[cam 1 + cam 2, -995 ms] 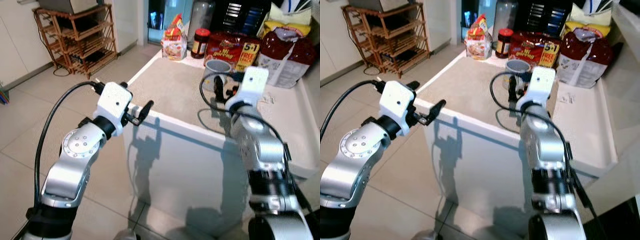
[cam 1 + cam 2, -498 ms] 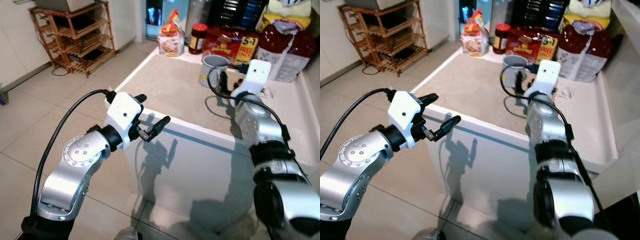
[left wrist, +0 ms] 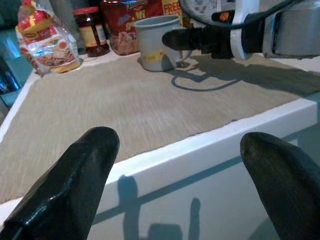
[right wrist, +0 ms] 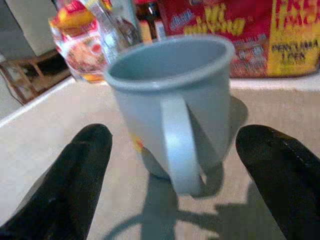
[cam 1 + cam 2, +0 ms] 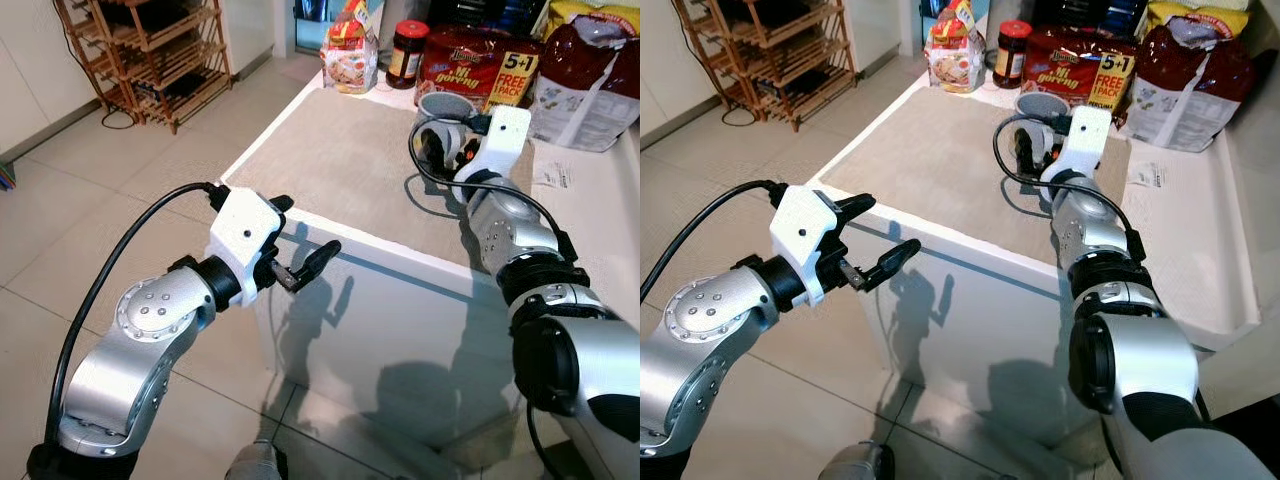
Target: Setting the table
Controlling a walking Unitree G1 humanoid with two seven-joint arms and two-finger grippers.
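Note:
A grey-blue mug [image 4: 170, 95] stands upright at the far side of a beige placemat [image 5: 340, 150] on the white table [image 5: 360, 262]. Its handle points toward my right gripper [image 5: 448, 150]. That gripper is open just in front of the mug, one finger [image 4: 75, 170] to either side of the handle, touching nothing. My left gripper [image 5: 303, 228] is open and holds nothing. It hovers at the table's near left corner, just off the edge, and in the left wrist view its fingers [image 3: 75, 180] frame the placemat and the mug [image 3: 155, 42].
Food stands along the table's back: a snack bag [image 5: 348, 60], a dark jar [image 5: 407, 50], a red noodle multipack [image 5: 480, 70] and a red sack [image 5: 585, 85]. A paper slip [image 5: 560, 175] lies right of the mat. A wooden rack [image 5: 150, 50] stands on the tiled floor at left.
The view has drawn nearer to the table. My right gripper has reached closer to the mug. My left gripper has moved right along the table's near edge.

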